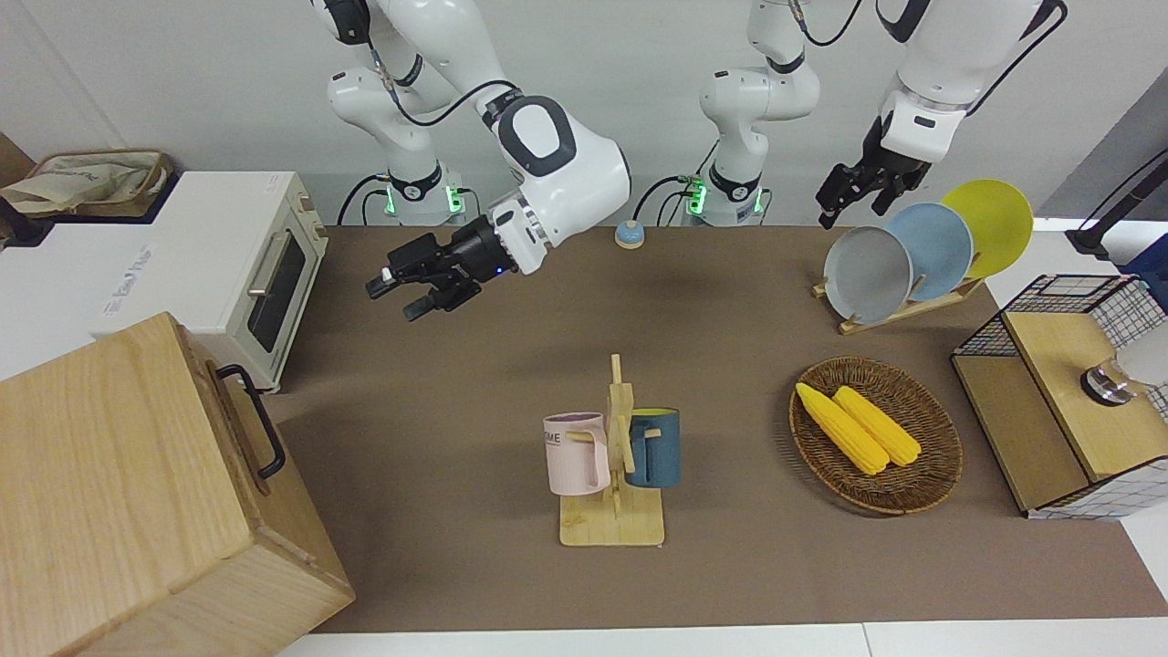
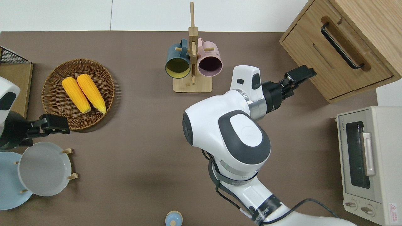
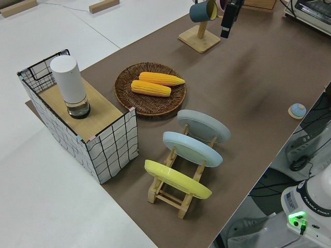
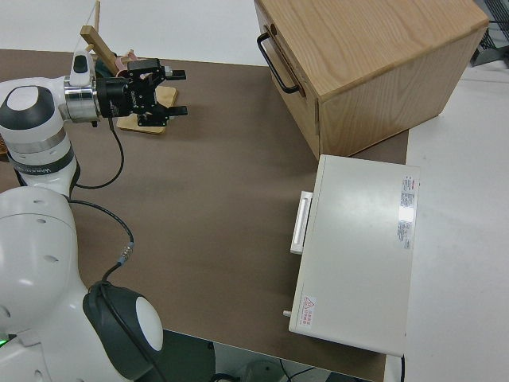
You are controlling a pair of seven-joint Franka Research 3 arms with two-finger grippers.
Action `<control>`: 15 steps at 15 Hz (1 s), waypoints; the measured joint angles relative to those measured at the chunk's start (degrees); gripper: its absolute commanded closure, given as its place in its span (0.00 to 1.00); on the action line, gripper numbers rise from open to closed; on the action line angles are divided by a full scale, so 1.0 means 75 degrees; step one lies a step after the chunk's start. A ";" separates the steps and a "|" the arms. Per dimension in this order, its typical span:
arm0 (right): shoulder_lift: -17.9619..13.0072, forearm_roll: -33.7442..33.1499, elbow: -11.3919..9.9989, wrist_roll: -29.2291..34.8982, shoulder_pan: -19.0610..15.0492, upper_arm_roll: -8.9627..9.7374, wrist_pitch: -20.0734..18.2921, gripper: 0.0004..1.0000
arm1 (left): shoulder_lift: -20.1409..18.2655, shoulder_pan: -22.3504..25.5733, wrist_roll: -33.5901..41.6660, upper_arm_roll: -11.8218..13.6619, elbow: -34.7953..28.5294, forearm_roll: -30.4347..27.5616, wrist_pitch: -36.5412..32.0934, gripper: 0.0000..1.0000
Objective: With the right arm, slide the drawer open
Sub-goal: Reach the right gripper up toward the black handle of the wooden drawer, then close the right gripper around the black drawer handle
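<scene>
The drawer (image 2: 334, 64) is shut in the pale wooden cabinet (image 1: 119, 493) at the right arm's end of the table. Its black bar handle (image 2: 340, 46) also shows in the front view (image 1: 257, 422) and the right side view (image 4: 273, 62). My right gripper (image 2: 301, 74) is open and empty, with its fingers (image 4: 177, 76) level and pointing at the cabinet. It is over the brown mat between the mug rack and the cabinet, just short of the cabinet's front and apart from the handle. It also shows in the front view (image 1: 394, 292). My left arm is parked, its gripper (image 1: 832, 203) up in the air.
A white toaster oven (image 2: 367, 163) stands beside the cabinet, nearer to the robots. A wooden mug rack (image 2: 192, 62) holds two mugs. A wicker basket (image 2: 51, 103) holds two corn cobs. A plate rack (image 1: 899, 306) and a wire-grid box (image 1: 1058, 392) stand at the left arm's end.
</scene>
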 measured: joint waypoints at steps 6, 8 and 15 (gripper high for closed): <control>0.0583 -0.0874 -0.0001 0.0718 -0.0031 -0.0134 0.0002 0.02 | 0.0000 0.0000 0.0000 0.0000 0.0000 0.0000 0.0000 0.01; 0.0716 -0.1142 -0.0002 0.1105 -0.0052 -0.0315 0.0137 0.02 | 0.0000 0.0000 0.0000 0.0000 0.0000 0.0000 0.0000 0.01; 0.0883 -0.1967 -0.0038 0.1528 -0.0335 -0.1059 0.1280 0.03 | 0.0000 0.0000 0.0000 0.0000 0.0000 0.0000 0.0000 0.01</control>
